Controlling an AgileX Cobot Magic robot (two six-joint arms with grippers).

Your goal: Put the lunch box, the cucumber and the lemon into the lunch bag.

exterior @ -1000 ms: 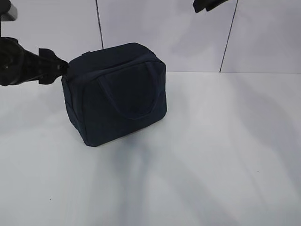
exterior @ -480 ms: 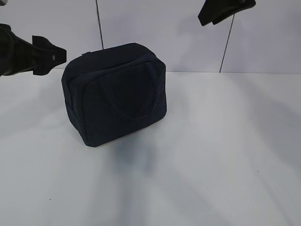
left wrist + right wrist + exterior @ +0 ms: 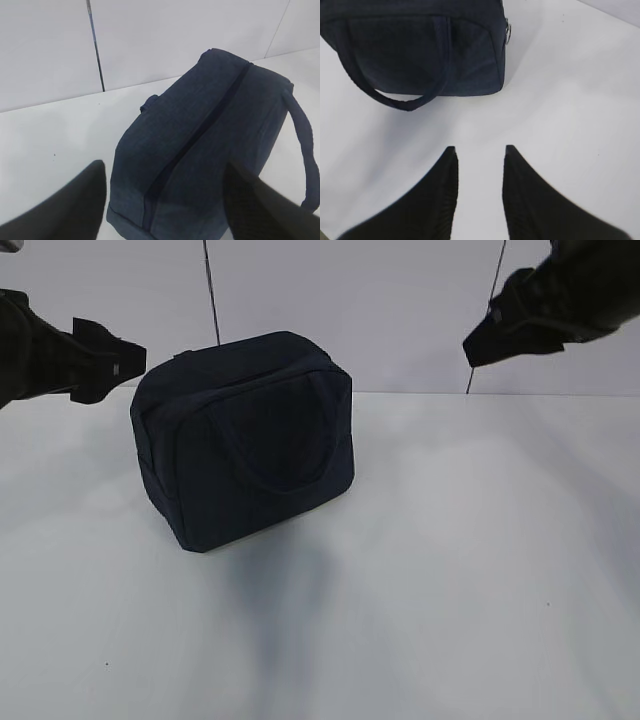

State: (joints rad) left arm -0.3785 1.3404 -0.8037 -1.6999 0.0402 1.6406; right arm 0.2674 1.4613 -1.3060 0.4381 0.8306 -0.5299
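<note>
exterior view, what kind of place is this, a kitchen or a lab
Most likely a lab or test bench, not a kitchen: a bare white table, a plain white panelled wall with dark seams, and only a navy bag between two black grippers, left and right.

The boxy dark navy fabric lunch bag (image 3: 245,440) stands zipped on the white worktop (image 3: 450,570), so whatever lies inside it cannot be seen. Its far side faces away from the exterior camera. In the right wrist view the bag's top is cut off by the upper picture edge, and its metal ring pull (image 3: 508,31) is too small to make out clearly. In the left wrist view the bag's near end runs out of the bottom edge, between the two black fingers (image 3: 75,205) of the left tool (image 3: 165,200), whose bases are also cropped. Left of the bag, the left arm leaves the exterior frame; the right tool (image 3: 480,345) shows only as a dark silhouette, its jaws indistinct there.
</note>
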